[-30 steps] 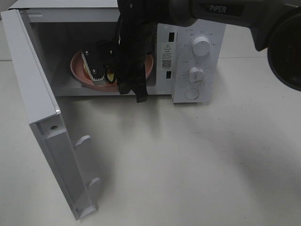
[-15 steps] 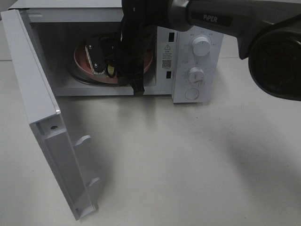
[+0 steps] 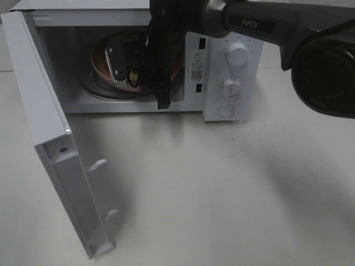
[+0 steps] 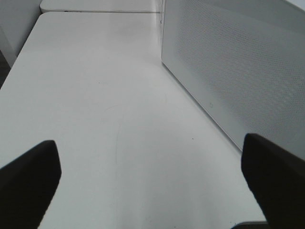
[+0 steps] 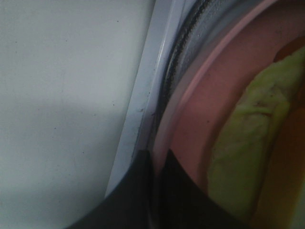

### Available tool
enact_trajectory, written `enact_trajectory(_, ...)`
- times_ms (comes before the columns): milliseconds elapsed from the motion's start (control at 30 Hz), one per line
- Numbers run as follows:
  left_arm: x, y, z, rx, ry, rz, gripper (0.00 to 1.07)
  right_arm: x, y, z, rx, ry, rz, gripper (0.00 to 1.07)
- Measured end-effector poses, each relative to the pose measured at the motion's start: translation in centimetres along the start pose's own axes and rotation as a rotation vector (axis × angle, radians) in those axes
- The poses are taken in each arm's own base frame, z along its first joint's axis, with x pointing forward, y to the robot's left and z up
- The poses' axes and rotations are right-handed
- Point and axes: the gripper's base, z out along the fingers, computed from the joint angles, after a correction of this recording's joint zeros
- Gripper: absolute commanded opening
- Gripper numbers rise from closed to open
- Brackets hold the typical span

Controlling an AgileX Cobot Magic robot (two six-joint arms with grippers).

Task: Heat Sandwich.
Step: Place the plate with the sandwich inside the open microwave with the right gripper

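Two arms, only one working. Loading step, by the look of it: right gripper (image 5: 157,167) reached inside open white microwave oven (image 3: 233,72), fingers pinched shut on rim of round pink plate (image 5: 190,114). Sandwich of orange-brown bread with pale yellow-green layer (image 5: 248,143) on that plate, inside the cavity, just past the fingertips toward plate centre, not touching them. Green layer and some bread readable from wrist view; bread mostly hidden behind the arm from above. Plate over clear glass turntable (image 3: 95,90); cannot tell if fully seated.

Left gripper (image 4: 147,157) idle outside, fingers spread wide, nothing between them, bare white table (image 4: 95,95) beneath, white perforated panel (image 4: 238,71) off beyond one finger.

Next, probably: confirm plate flat on turntable, open right fingers, back straight out without dragging the rim. Then swing white hinged door (image 3: 50,138) shut and set dials (image 3: 237,55). Risks: tight room around the wrist inside the cavity; plate tipping if released high.
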Motion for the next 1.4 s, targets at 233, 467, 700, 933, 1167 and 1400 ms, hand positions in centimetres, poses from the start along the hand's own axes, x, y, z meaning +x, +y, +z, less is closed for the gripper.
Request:
enact_trajectory(233, 0.00, 0.00, 0.00, 0.000, 0.000, 0.000, 0.98, -0.07, -0.09, 0.00, 0.010, -0.007, 0.014, 0.03)
enact_trajectory(467, 0.00, 0.00, 0.00, 0.000, 0.000, 0.000, 0.98, -0.07, -0.09, 0.00, 0.010, -0.008, 0.052, 0.11)
enact_trajectory(700, 0.00, 0.00, 0.00, 0.000, 0.000, 0.000, 0.98, -0.17, -0.44, -0.05, 0.045, -0.020, 0.079, 0.42)
enact_trajectory(933, 0.00, 0.00, 0.00, 0.000, 0.000, 0.000, 0.98, -0.21, -0.57, -0.06, 0.058, -0.027, 0.145, 0.74)
enact_trajectory(1167, 0.00, 0.00, 0.00, 0.000, 0.000, 0.000, 0.98, -0.21, -0.57, -0.06, 0.057, -0.030, 0.238, 0.77)
enact_trajectory(1400, 0.00, 0.00, 0.00, 0.000, 0.000, 0.000, 0.98, -0.21, -0.57, -0.06, 0.057, -0.030, 0.240, 0.76)
